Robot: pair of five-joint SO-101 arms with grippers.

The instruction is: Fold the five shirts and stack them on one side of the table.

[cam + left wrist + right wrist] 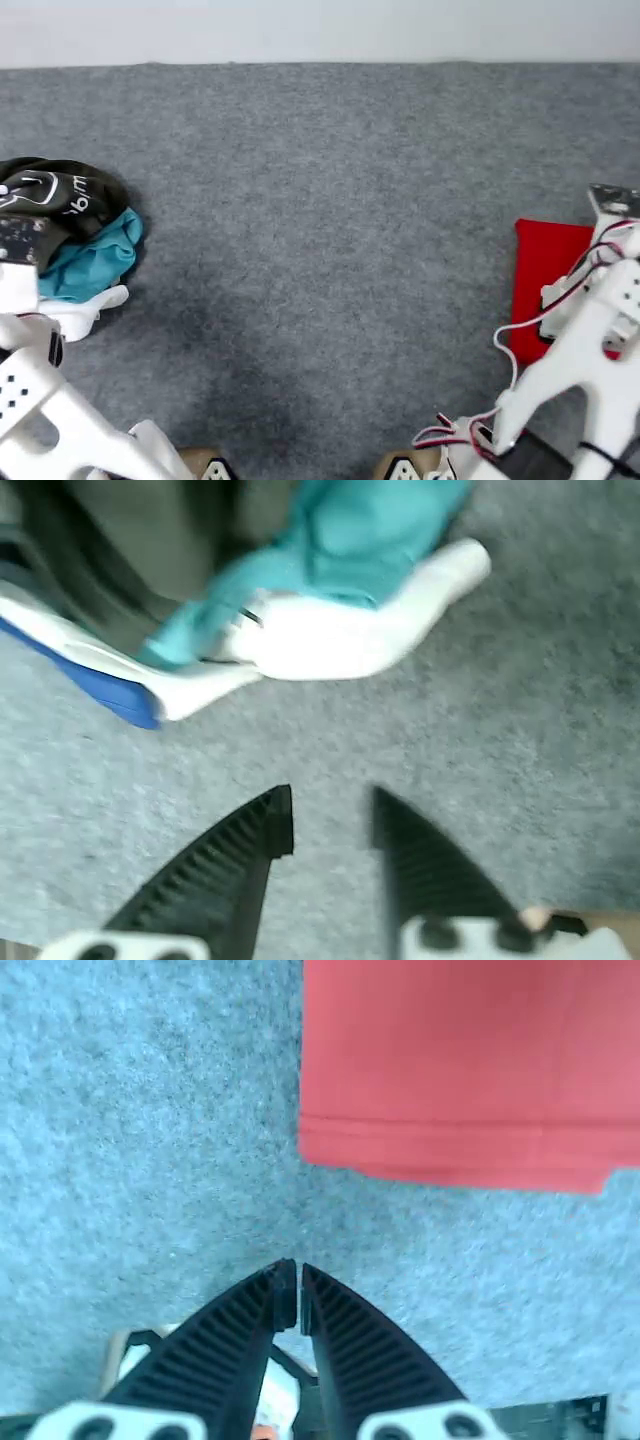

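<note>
Grey felt worktop (pixel 330 200), spreading edge to edge. At its near corners, two white arms: left arm (pixel 50 410) angled up along the left edge, right arm (pixel 590 350) crossing part of the cloth at the right edge.

Against the left edge, a loose unfolded heap: black shirt (pixel 60 195) farthest back, teal shirt (pixel 95 260) bunched against it, white shirt (pixel 75 315) nearest, touching the teal. From the left wrist, a blue-edged layer (pixel 100 680) under the heap as well.

At the right edge, red shirt (pixel 545 270), folded flat, hem straight, well apart from the heap.

Left gripper (pixel 330 815): hangs over bare felt near the white shirt, jaws parted with a clear gap, holding nothing. Right gripper (pixel 298 1278): sits over felt near the red hem, jaws pressed together, empty.
</note>
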